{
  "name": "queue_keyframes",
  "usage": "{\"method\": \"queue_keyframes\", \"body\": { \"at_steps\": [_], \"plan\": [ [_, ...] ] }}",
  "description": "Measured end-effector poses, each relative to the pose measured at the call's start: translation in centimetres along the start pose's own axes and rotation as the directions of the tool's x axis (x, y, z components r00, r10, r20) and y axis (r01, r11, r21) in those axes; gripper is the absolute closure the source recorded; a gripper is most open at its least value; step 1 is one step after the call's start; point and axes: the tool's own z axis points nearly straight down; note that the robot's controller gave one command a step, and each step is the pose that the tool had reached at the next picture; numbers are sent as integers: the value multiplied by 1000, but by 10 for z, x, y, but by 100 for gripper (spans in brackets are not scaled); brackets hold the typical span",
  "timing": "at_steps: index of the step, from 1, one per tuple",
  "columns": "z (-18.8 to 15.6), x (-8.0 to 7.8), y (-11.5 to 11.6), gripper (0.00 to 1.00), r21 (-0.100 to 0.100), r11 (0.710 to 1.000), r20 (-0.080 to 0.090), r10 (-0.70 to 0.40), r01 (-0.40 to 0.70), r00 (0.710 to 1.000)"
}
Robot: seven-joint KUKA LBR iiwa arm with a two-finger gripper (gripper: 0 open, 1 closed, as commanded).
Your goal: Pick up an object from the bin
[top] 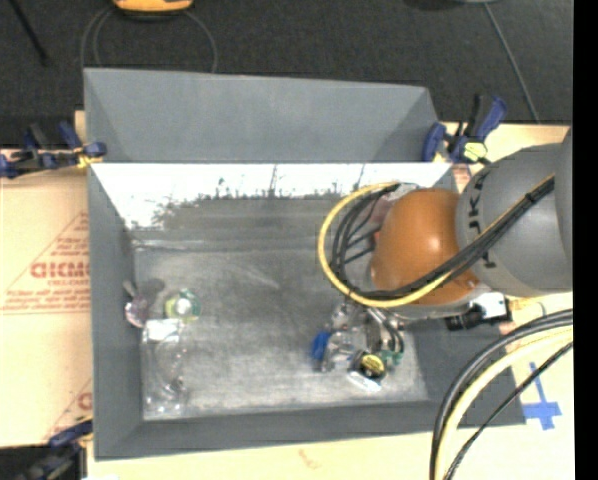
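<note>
Presently the hand [364, 343] is positioned at the lower right of the grey bin [249, 298], beside a small blue piece [321, 346] and a yellow-and-black item [371, 366]. Its opening state cannot be determined. Clear plastic items [164, 363] are located at lower left.

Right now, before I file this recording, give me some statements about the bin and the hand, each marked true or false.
1. The hand is over the lower right part of the grey metal bin in the camera view. True.
2. A small blue piece lies just left of the hand. True.
3. The robot reaches in from the view's left. False: its grey arm enters from the right.
4. The bin's left side is bare. False: a heap of clear plastic bits with a purple scrap lies there.
5. A small yellow-and-black thing lies close by the hand. True.
</note>
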Motion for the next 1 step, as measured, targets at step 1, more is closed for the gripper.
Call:
{"method": "queue_keyframes", "body": {
  "at_steps": [1],
  "plan": [
    [-147,5,0,100,2,1000,-5,0,0,1000]
  ]
}}
